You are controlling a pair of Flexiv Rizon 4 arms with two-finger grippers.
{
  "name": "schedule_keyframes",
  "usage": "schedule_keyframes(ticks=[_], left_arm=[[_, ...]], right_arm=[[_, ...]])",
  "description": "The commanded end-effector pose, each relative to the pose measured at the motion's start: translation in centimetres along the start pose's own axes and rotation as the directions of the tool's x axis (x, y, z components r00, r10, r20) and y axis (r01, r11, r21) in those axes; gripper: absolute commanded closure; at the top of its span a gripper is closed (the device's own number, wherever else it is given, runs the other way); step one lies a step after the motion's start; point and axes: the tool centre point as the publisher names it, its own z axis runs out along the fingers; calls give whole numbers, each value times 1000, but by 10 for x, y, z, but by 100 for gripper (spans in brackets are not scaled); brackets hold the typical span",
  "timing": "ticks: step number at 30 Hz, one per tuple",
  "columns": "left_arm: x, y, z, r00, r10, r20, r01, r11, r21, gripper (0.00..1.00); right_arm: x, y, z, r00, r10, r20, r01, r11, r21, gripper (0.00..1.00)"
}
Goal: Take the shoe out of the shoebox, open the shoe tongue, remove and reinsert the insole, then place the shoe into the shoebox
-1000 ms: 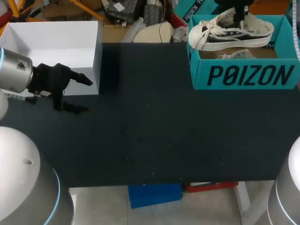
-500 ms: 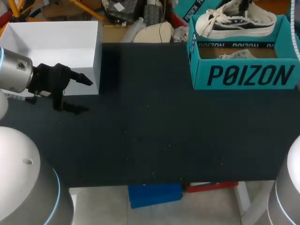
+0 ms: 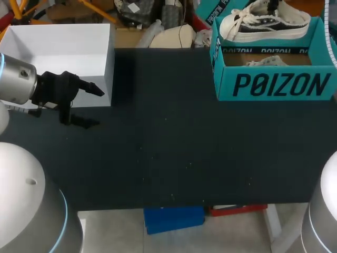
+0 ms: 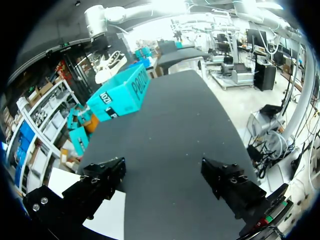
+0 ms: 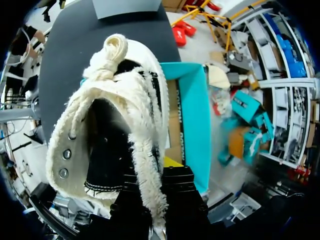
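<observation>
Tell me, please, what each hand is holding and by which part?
The right hand grips the shoe by its frayed collar edge; left hand is open, holding nothing.

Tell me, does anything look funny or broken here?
The shoe hangs in the air above the teal shoebox, pinched at its rim by the right pincer. Its cream edges look frayed.

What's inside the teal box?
A bit of what looks like a second shoe shows on the brown floor of the shoebox; its front wall covers the rest. The lifted shoe hangs above.
</observation>
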Motion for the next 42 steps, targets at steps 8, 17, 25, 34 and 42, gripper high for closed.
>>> schedule_keyframes(ticks=[8, 17, 25, 34, 42], left_arm=[[1, 0, 2, 1000, 1, 5, -1, 1000, -2, 0], [1, 0, 2, 1000, 1, 5, -1, 1000, -2, 0], [1, 0, 2, 1000, 1, 5, -1, 1000, -2, 0], [1, 0, 2, 1000, 1, 5, -1, 1000, -2, 0], [1, 0, 2, 1000, 1, 5, -1, 1000, -2, 0]], right_arm=[[-1, 0, -2, 1000, 0, -2, 0, 1000, 0, 100], [-36, -11, 27, 998, -51, -35, 49, 998, -50, 100], [-72, -33, 66, 993, -68, -100, 64, 997, -39, 100], [-89, -32, 100, 991, -40, -127, 37, 999, -24, 100], [-83, -26, 129, 992, -14, -123, 11, 1000, -22, 100]])
